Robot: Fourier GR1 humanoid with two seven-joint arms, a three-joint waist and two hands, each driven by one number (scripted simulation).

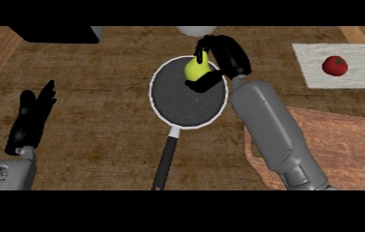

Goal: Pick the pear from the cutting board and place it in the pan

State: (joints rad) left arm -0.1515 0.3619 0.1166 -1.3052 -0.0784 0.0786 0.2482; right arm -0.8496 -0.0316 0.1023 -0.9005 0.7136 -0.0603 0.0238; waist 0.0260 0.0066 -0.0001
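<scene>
Yellow pear [195,69] half hidden by right hand [227,57] fingers

Dim, even light — no glare, only a faint shadow under the right forearm [274,129].

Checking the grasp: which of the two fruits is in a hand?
The yellow pear, held by the right hand above the pan. The red tomato lies untouched on the white cloth.

A red tomato [335,65] sat on a white cloth [314,76] at the wooden counter's [92,105] right; a black object [57,34] occupied the upper left.
</scene>
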